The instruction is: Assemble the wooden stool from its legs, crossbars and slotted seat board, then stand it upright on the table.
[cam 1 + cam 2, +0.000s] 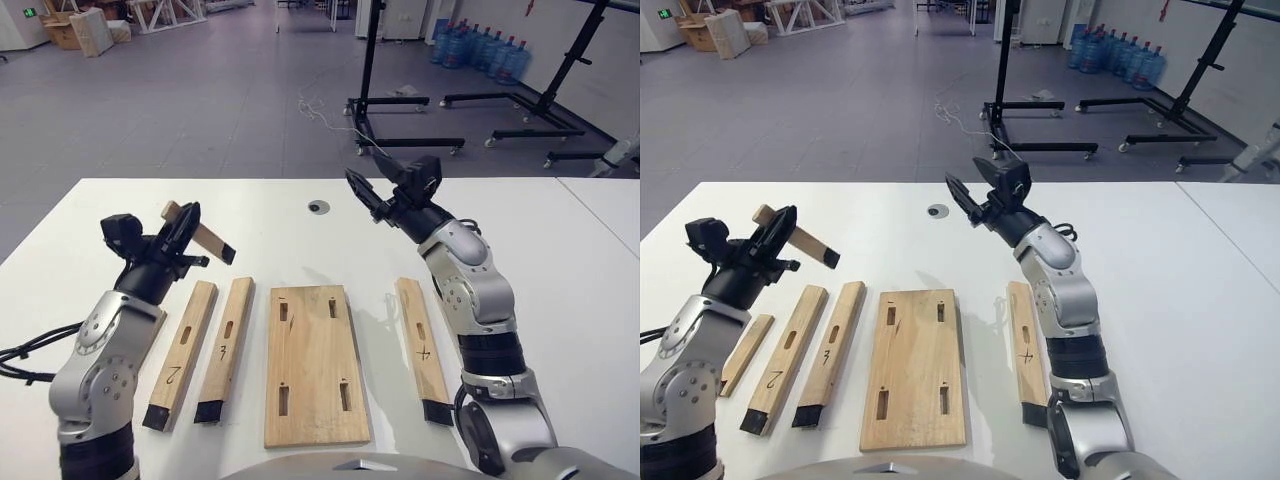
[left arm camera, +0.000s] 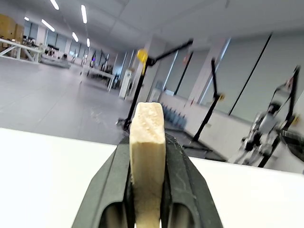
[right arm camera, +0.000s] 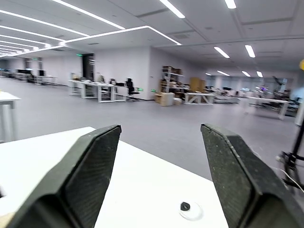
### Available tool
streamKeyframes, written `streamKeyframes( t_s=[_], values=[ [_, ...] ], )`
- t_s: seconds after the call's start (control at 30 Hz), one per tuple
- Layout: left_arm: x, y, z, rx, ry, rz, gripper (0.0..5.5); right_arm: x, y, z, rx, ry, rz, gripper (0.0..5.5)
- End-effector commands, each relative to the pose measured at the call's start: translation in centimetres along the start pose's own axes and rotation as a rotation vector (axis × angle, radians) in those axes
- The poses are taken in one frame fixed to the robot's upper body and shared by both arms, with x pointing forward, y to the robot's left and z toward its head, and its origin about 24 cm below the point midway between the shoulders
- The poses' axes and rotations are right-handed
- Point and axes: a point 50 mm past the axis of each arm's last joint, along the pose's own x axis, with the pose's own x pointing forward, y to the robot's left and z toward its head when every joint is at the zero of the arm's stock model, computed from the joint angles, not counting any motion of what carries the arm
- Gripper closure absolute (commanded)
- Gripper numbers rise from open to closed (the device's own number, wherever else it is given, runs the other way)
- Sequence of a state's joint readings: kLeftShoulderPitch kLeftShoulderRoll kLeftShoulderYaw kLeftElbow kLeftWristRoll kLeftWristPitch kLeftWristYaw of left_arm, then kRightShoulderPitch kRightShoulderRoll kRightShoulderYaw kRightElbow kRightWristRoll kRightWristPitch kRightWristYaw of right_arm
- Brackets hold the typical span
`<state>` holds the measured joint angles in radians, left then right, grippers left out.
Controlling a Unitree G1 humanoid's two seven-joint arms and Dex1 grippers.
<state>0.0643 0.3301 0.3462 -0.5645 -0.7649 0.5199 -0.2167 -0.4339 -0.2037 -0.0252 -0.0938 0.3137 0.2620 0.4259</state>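
Fingers [image 2: 107, 190] of the left gripper [image 1: 188, 226] are clamped on both sides of a pale wooden leg [image 1: 212, 241]. It is held above the bench [image 1: 560, 260], left of the seat board [image 1: 315, 365] and beyond its far edge, with its black-capped end tilted down toward the board. The right gripper [image 1: 372, 186] hangs spread wide with nothing between its fingers, above the bench past the board's far right corner.

The seat board lies flat, with two slots near each short end. Just left of it two slotted legs lie side by side, black caps at the near end. The nearer leg [image 1: 226, 348] bears a handwritten "3", the outer leg [image 1: 181, 355] a "2". Further left lies a shorter plain bar [image 1: 745, 352]. Right of the board, slightly apart, lies a fourth leg [image 1: 422, 350], hand-marked with what reads as "4". A small round grommet [image 1: 318, 207] sits in the bench beyond the board's far edge.
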Motion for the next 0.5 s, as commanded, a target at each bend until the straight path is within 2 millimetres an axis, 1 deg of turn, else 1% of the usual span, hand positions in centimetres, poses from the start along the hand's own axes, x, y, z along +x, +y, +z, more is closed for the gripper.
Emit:
streamKeyframes(
  t_s=[0.03, 0.1, 0.2, 0.37, 0.5],
  values=[
    [-2.5, 0.4, 0.1, 0.045, 0.051, 0.056, 5.12, -0.3, -0.8, -1.2, -0.023, 0.060, -0.132, 2.40],
    [-3.4, 0.4, -0.3, 0.047, 0.077, 0.082, 5.12, 0.0, -1.4, -1.3, -0.037, 0.068, -0.213, 2.40],
    [-4.2, 0.1, -0.5, 0.065, 0.104, 0.114, 5.12, -0.3, -1.8, -1.1, -0.046, 0.058, -0.280, 2.40],
    [-5.8, 0.4, -0.2, 0.112, 0.090, 0.170, 5.12, -0.7, -1.8, -1.3, -0.049, 0.063, -0.304, 2.40],
    [-6.5, 0.9, -1.3, 0.125, 0.130, 0.201, 5.12, -0.8, -1.6, -1.4, -0.045, 0.065, -0.303, 2.40]
  ],
)
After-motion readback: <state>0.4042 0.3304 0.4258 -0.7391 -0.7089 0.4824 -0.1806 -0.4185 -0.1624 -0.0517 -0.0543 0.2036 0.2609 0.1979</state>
